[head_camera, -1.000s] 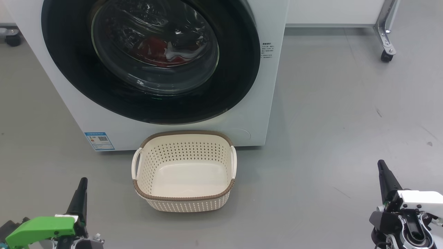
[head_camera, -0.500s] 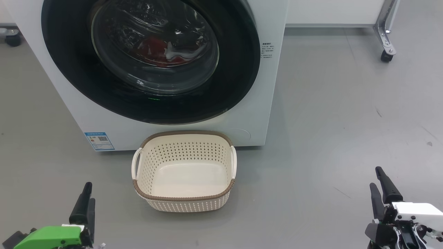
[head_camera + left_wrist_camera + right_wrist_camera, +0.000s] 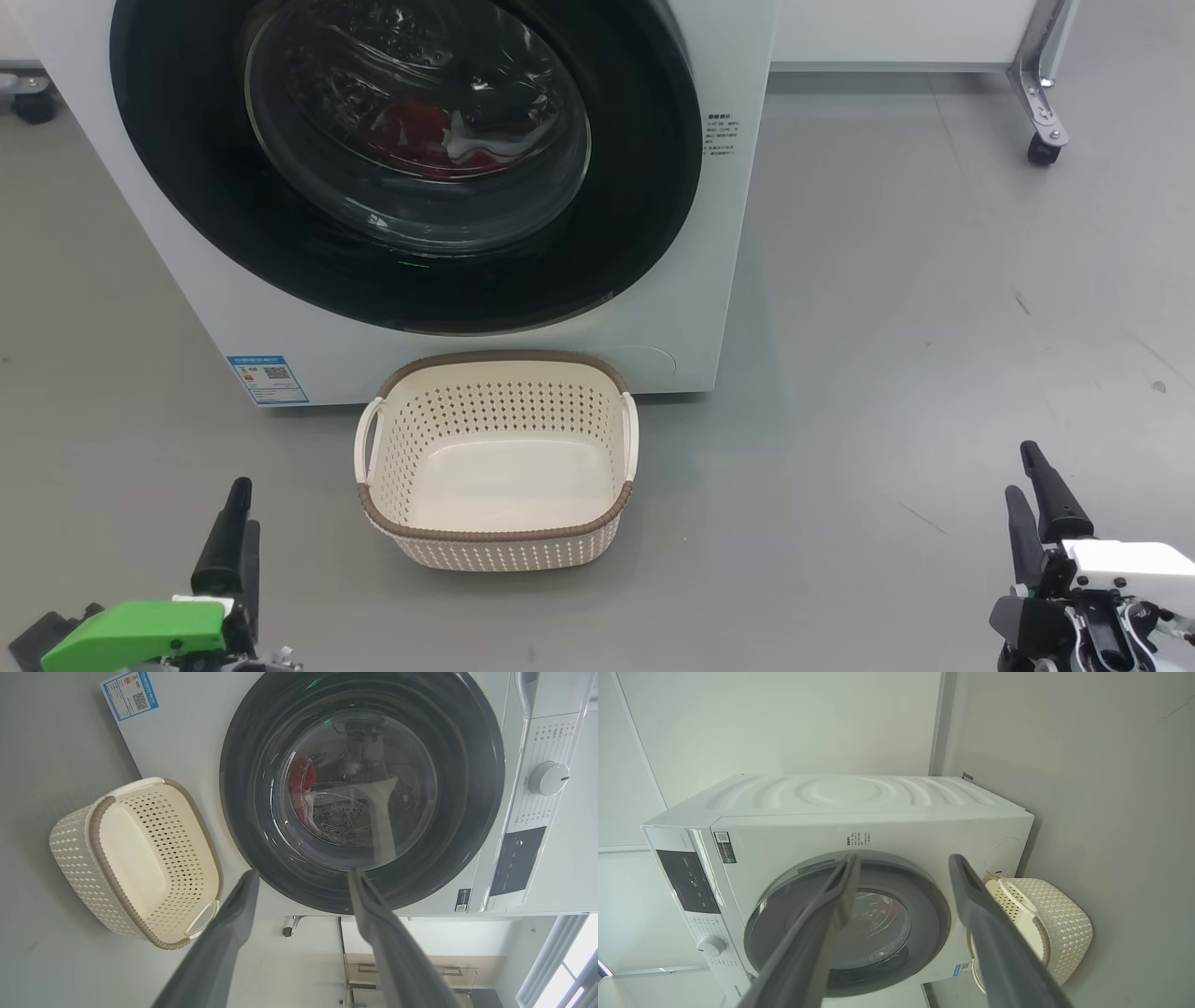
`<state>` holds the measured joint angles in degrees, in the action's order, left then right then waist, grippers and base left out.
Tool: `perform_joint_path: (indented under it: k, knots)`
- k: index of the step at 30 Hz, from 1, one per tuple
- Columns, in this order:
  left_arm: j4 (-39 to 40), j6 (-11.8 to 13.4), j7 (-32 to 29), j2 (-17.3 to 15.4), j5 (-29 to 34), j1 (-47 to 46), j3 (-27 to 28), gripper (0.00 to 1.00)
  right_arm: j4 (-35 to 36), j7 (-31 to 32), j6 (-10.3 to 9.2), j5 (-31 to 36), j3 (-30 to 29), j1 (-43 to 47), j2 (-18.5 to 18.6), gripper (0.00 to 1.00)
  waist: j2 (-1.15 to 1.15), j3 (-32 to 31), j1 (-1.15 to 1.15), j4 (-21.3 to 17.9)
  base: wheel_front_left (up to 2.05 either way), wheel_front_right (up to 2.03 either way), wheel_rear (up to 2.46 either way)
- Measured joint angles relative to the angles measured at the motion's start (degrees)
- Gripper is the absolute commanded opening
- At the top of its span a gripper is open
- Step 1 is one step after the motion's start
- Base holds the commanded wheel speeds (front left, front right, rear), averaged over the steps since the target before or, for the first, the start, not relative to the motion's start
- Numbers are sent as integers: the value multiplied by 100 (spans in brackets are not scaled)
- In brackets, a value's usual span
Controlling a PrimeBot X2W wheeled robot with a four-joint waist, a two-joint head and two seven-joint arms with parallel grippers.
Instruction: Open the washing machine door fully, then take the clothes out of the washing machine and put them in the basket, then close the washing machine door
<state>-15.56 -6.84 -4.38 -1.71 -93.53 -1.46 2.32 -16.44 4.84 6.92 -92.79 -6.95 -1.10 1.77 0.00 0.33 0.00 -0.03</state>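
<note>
The washing machine (image 3: 187, 271) is a white box, and its door (image 3: 635, 187), black-rimmed with a glass bowl, sits closed against the front. Red and white clothes (image 3: 420, 131) show through the glass. The cream basket (image 3: 504, 553) stands on the floor right in front of the machine, with nothing in it. My left gripper (image 3: 245, 509) is open at the lower left, well short of the basket. My right gripper (image 3: 1021, 471) is open at the lower right. In the left wrist view the fingers (image 3: 303, 875) are spread below the door (image 3: 467, 826). In the right wrist view the open fingers (image 3: 904, 858) frame the door (image 3: 934, 924) and basket (image 3: 1064, 924).
A blue label (image 3: 268, 378) sits low on the machine's front. A metal frame leg on a castor (image 3: 1041, 140) stands at the far right, and another wheel (image 3: 33, 107) at the far left. The control knob (image 3: 547, 778) and dark panel (image 3: 516, 861) lie beside the door. Grey floor lies all around.
Both grippers have gone from shut to open, each now showing two spread fingers. Both sit slightly lower in the head view. Door, clothes and basket have not moved.
</note>
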Motion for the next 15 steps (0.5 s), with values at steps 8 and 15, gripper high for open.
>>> perform_joint_path:
  k: [8, 15]
  knots:
    - [91, 0, 152, -1, 227, -4, -90, 100, 56, -65, 0, 149, 8, -8, 37, 100, 0, 9, 0, 1, 0, 0, 0]
    - [152, -1, 297, -11, 371, -10, -215, 100, 67, -118, 0, 320, 53, -15, 102, 100, 0, 15, 0, 7, 0, 0, 0]
